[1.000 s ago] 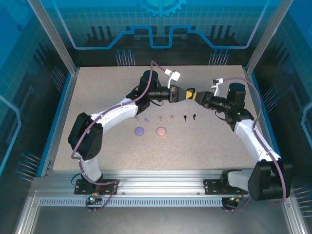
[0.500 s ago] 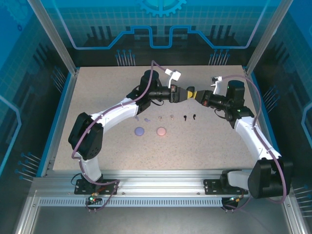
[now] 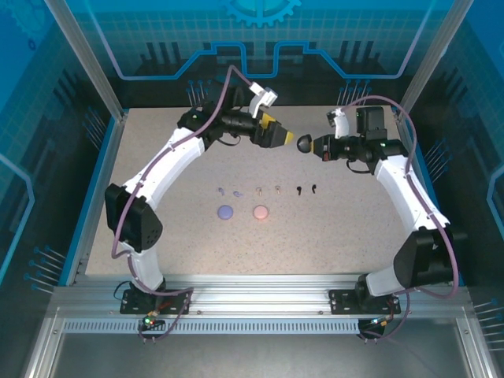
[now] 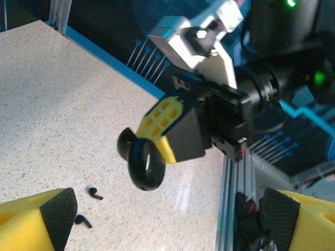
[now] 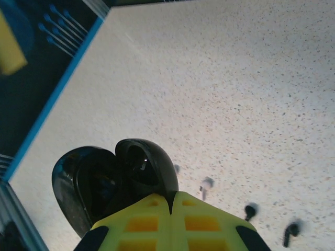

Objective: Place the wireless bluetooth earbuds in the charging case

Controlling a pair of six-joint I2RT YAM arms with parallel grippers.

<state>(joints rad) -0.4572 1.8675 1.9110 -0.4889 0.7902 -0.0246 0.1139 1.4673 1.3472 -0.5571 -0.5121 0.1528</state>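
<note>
**Case held aloft, black buds on the table below**

The right gripper is clenched on the open black charging case, gripping it low by the hinge so that both hollowed halves stand clear of the fingers and face the left arm. In the overhead view the case hangs in the upper middle of the frame, just beside the left gripper, tip to tip but not touching. The left gripper is released and empty; its wrist view shows the dark pads spread to the bottom corners of the frame.

The black earbuds lie on the table, straight down the frame from the held case — the right end of a row that also holds the pink earbuds and lilac earbuds. The lilac case and pink case sit just below that row.

The right gripper is nearer the black pair, but only the left one is free, so the pick likely falls to it — reaching down and slightly right in the frame. The stems point roughly down the overhead frame.
</note>
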